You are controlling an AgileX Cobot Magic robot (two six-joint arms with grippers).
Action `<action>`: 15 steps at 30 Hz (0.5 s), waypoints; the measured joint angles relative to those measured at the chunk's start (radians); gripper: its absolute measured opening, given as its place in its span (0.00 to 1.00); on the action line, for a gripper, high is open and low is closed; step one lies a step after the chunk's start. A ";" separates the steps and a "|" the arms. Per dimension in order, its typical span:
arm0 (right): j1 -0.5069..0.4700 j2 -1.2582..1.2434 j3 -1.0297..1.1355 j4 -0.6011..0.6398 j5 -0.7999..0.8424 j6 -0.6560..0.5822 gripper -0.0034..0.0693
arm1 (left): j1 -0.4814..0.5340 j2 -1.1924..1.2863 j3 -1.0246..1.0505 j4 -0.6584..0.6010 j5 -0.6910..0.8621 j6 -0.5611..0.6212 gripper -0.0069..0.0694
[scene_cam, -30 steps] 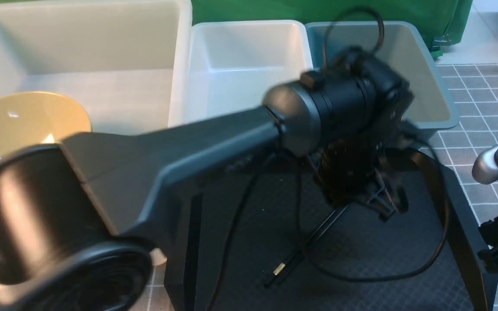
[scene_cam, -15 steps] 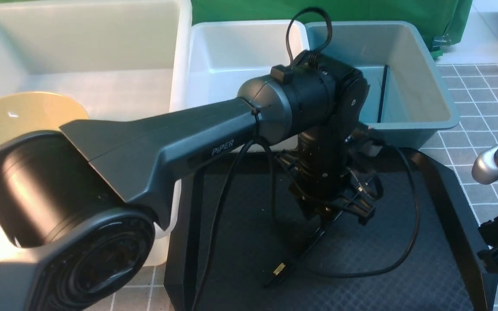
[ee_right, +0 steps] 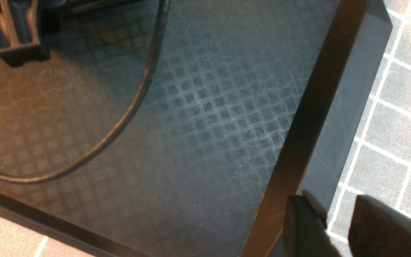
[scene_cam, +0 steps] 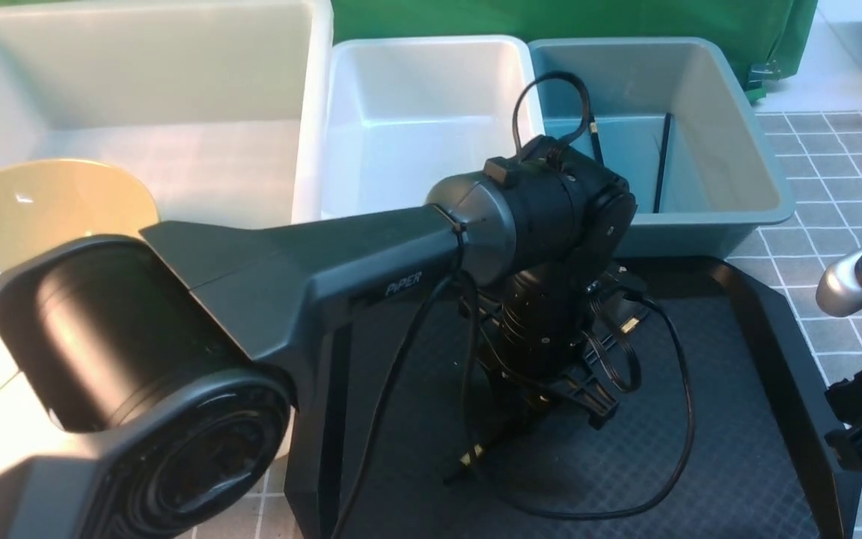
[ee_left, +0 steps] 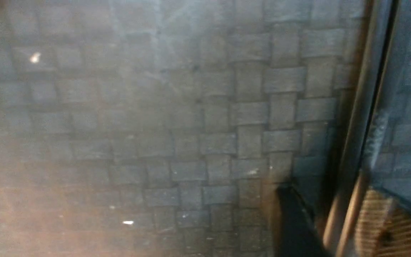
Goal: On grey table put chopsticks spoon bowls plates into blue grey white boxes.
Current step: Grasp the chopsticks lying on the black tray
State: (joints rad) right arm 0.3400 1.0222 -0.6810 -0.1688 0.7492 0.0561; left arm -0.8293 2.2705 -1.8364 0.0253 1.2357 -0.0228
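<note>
Two chopsticks (scene_cam: pixel 661 161) now in blue box (scene_cam: pixel 775 213), one before; left gripper (ee_left: pixel 335 225) lower, straddling third chopstick (scene_cam: pixel 468 455) on tray (scene_cam: pixel 700 464), grip unclear; right gripper (ee_right: pixel 337 228) parted, empty.

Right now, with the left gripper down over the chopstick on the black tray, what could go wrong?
The chopstick is thin and lies flat on the black tray; the left gripper may pinch it off-centre, so it could tilt or slip. The arm's loose cable loops low beside it and might snag.

boxes (scene_cam: pixel 431 82) in a row behind the tray (scene_cam: pixel 700 419); bowl (scene_cam: pixel 42 202) in the leftmost, chopsticks (scene_cam: pixel 661 161) in the rightmost.
</note>
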 joint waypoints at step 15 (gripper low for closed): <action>0.000 0.000 0.000 0.000 -0.004 0.000 0.37 | -0.013 -0.057 0.017 0.071 -0.040 -0.040 0.10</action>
State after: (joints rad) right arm 0.3400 1.0222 -0.6810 -0.1688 0.7452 0.0561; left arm -0.8423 2.2135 -1.8197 0.0966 1.1955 -0.0628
